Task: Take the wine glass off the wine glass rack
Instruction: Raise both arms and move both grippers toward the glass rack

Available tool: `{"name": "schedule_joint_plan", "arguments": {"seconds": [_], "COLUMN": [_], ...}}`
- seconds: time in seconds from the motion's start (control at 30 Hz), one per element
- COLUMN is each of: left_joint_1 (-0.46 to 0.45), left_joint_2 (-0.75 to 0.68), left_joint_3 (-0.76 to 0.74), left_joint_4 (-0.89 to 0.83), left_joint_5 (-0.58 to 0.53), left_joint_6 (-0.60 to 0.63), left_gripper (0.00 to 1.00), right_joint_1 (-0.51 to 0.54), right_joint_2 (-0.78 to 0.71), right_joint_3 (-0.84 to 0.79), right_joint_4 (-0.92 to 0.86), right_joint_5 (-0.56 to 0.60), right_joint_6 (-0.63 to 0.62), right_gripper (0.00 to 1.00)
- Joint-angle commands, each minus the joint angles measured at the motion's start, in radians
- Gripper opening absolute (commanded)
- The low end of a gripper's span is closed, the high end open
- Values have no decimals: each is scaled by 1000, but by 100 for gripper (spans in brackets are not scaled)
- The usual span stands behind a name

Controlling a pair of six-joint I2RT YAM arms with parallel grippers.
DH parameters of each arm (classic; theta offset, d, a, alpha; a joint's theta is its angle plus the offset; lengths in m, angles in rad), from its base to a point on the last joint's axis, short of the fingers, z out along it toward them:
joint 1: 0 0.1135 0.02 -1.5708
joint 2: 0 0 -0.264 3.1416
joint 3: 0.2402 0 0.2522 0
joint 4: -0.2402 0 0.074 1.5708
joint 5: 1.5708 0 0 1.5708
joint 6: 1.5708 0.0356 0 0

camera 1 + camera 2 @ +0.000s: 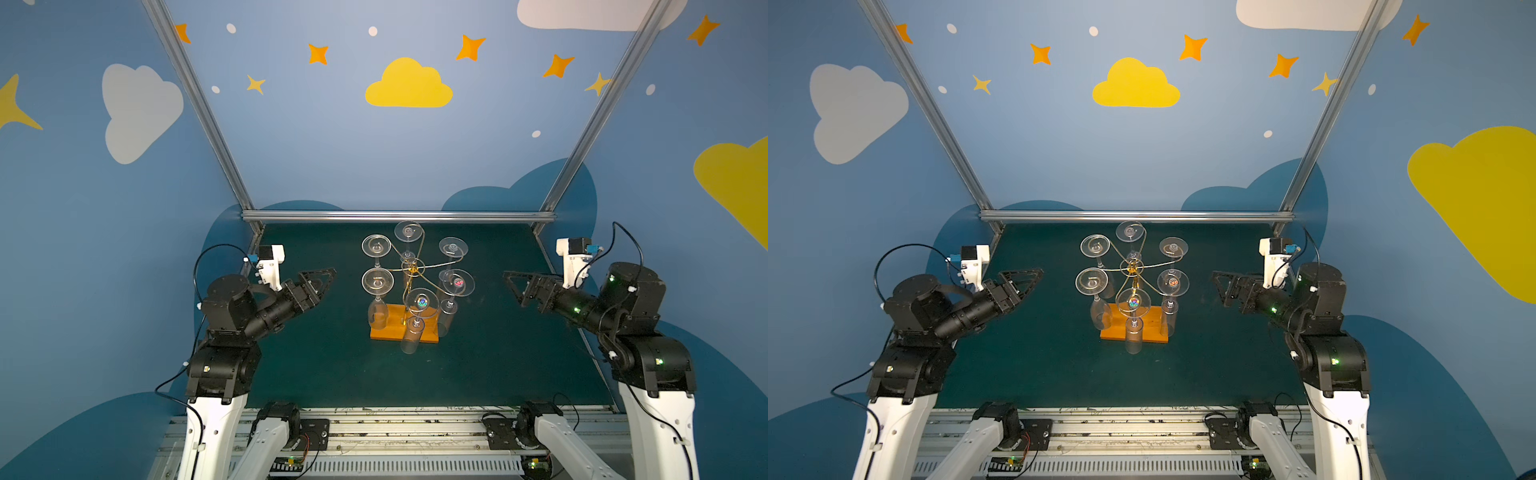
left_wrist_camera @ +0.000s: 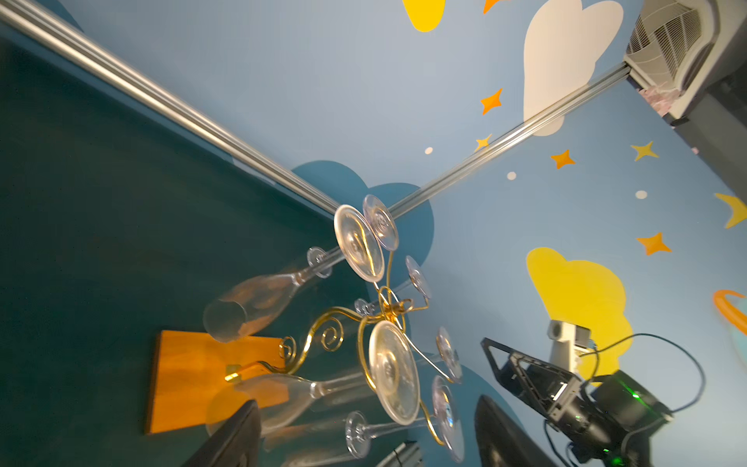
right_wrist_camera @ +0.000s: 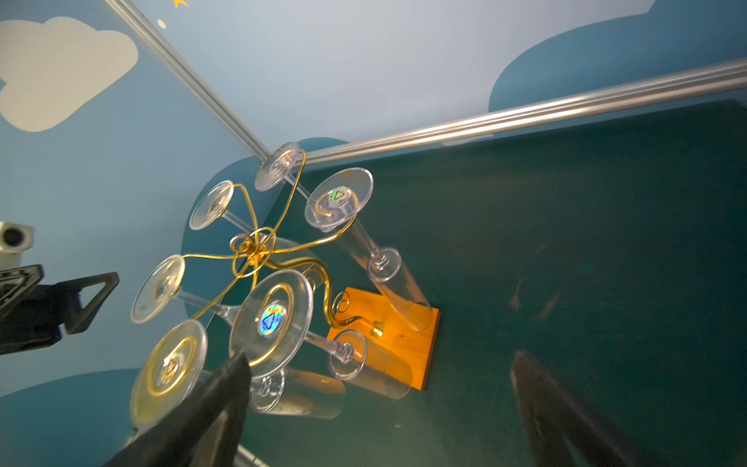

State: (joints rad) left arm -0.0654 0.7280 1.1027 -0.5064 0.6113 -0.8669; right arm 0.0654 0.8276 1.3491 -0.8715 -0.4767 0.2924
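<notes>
Left tool (image 1: 328, 285) well apart from rack (image 1: 390, 329)

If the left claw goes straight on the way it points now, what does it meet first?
Probably the wine glass hanging nearest the left claw on the rack; the gap before it looks free, though depth is unclear.

Blue walls (image 1: 316, 137) carried painted yellow and white clouds (image 1: 409, 85) and orange stars (image 1: 318, 54). Silver metal rails (image 1: 399, 216) edged the back of a dark green table (image 1: 332, 374).
</notes>
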Motion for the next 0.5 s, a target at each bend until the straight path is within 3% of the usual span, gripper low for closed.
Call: {"name": "schedule_joint_plan", "arguments": {"seconds": [0.0, 0.27, 0.47], "left_joint_1": [-60, -209, -236], "left_joint_2": [11, 101, 137], "left_joint_3": [3, 27, 51], "left_joint_4": [29, -26, -57], "left_joint_5": [38, -92, -138], "left_joint_6": [-88, -95, -92], "left_gripper": [80, 63, 53], "right_joint_1": [4, 7, 5], "right_joint_2": [11, 6, 3], "right_joint_3": [18, 25, 31], "right_joint_4": [-49, -57, -78], "right_joint_5": [-69, -68, -38], "right_joint_6": [28, 39, 40], "right_gripper": [99, 99, 99]}}
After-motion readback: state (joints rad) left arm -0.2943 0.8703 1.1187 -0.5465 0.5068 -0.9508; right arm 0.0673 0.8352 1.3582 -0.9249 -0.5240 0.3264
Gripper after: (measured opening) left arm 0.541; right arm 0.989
